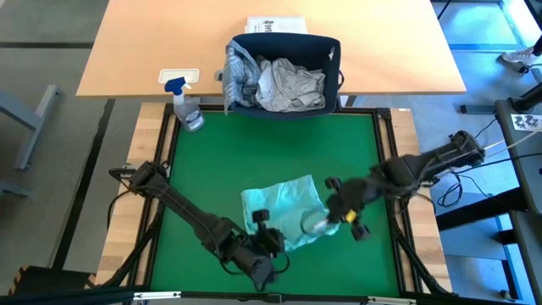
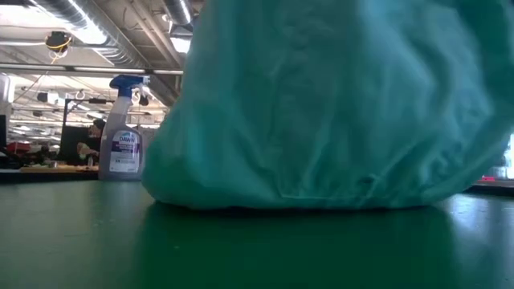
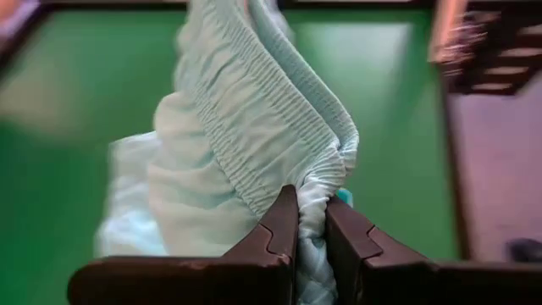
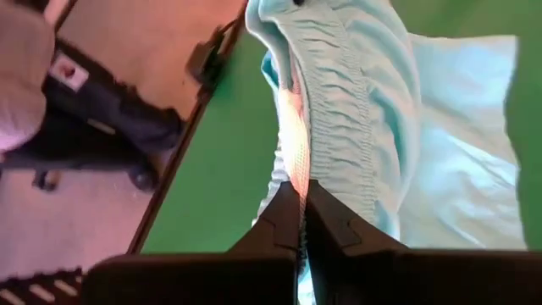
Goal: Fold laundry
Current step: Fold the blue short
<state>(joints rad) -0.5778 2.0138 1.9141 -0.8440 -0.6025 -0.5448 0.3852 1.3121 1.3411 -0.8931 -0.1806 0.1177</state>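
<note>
A green-topped table (image 1: 212, 152) seen from above, with two dark robot arms reaching in from its left and right sides. Near the front middle of the green surface lies a mint-teal garment (image 1: 284, 212), partly lifted and bunched. The left tool (image 3: 312, 222) is closed on the garment's gathered, elastic-looking edge, the cloth pinched between its two dark fingers. The right tool (image 4: 302, 199) is likewise clamped on a ruched edge of the same garment, at the side nearer the right arm. From table height the teal cloth fills most of the view, its lower edge resting on the green surface. At the far edge of the green surface stands a navy fabric basket (image 1: 326, 52) holding a white t-shirt (image 1: 292, 85) and a grey-blue striped shirt (image 1: 240, 74). A spray bottle (image 1: 187, 106) with a blue head stands at the far left corner.
</note>
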